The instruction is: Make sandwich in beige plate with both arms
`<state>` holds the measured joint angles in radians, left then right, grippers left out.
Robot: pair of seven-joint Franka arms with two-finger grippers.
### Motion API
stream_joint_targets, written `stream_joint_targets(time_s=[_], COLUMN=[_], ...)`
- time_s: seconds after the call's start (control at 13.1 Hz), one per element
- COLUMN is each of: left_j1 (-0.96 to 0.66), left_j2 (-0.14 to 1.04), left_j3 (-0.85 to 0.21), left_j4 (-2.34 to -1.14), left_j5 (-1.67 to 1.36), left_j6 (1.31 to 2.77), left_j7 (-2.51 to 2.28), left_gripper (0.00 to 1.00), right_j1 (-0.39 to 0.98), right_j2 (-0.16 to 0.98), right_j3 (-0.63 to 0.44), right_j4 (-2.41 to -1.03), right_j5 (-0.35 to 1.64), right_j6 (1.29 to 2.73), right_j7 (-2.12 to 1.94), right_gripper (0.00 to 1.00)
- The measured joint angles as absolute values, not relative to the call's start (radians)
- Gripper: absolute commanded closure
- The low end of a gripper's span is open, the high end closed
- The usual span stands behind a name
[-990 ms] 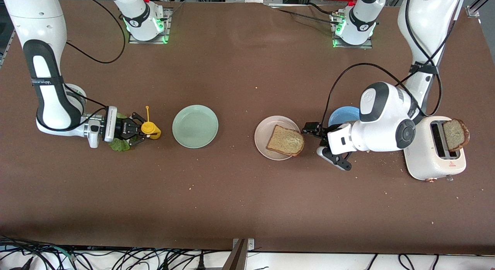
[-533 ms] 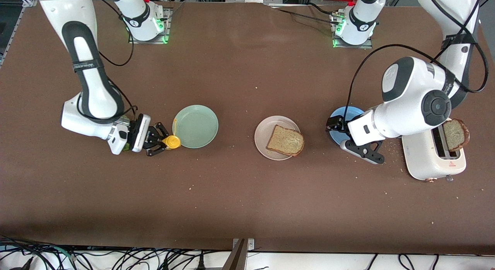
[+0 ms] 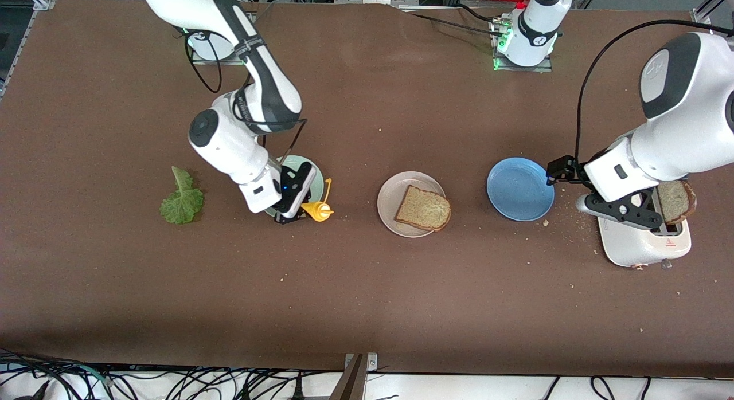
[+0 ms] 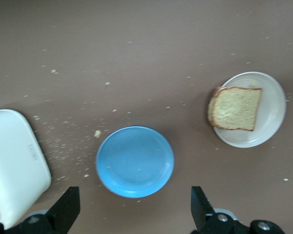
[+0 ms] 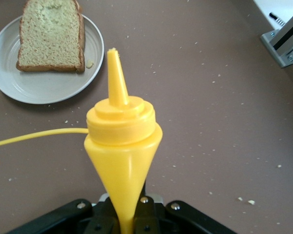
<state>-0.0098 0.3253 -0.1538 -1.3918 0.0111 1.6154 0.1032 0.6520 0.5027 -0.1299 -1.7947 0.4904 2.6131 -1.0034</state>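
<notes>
Lettuce leaf [image 3: 182, 197] lies flat toward right arm's end. Right gripper [image 3: 299, 210] clamped on yellow sauce bottle [image 3: 318, 210] over mint-green plate [image 3: 314, 179] edge. Beige plate [image 3: 393, 200] mid-table, one bread slice [image 3: 424, 208] on it. Blue plate [image 3: 519, 188] beside. Left gripper [image 3: 596, 188], jaws apart, over toaster [image 3: 642, 242] with second bread slice [image 3: 675, 200].

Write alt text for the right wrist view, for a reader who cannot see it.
The right tool is shut on an uncapped yellow squeeze bottle, its nozzle aimed toward a beige plate holding one bread slice. The bottle's cap dangles on its tether over the brown table.
</notes>
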Motion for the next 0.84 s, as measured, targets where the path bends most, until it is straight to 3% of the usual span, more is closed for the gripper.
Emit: stream_joint_targets(time_s=[0.3, 0.61, 0.84], left_j1=[-0.009, 0.004, 0.018], left_j2=[0.308, 0.303, 0.3], left_j3=[-0.129, -0.101, -0.099], left_j4=[-1.373, -1.306, -1.294], left_j5=[0.035, 0.035, 0.035], left_j6=[1.59, 1.534, 1.508], left_j7=[0.102, 0.102, 0.102], left_gripper=[0.0, 0.0, 0.0], right_j1=[0.703, 0.827, 0.919], right_j2=[0.549, 0.671, 0.764], right_j3=[-0.13, -0.127, -0.13], right_j4=[-1.721, -1.487, -1.35], right_j5=[0.09, -0.237, -0.328], right_j6=[2.574, 2.236, 2.08], right_j7=[-0.618, -0.308, -0.199], right_gripper=[1.0, 1.0, 1.0])
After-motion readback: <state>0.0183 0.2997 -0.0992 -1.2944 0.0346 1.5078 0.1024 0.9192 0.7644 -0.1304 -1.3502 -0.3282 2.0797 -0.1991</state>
